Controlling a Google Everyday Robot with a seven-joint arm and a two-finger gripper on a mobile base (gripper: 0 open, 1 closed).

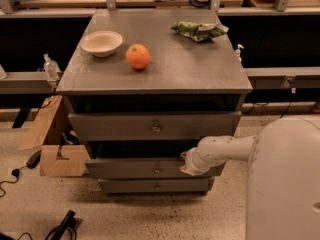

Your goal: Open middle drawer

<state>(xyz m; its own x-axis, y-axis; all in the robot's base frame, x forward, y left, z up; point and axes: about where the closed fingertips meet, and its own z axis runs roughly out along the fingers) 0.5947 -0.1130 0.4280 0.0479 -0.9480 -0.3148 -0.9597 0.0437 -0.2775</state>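
Middle drawer (130, 168), second of three, has one tool (186, 167) at its right end; whether clamped, cannot tell.

You see matt grey wood on the middle drawer (125, 168); the smooth, pale plastic-looking pincer (186, 165) is at its right end.

On your counter (200, 69), the bowl (101, 43) sits left of the orange (138, 56); your hand (186, 165) is by the right end of the middle drawer (130, 168).
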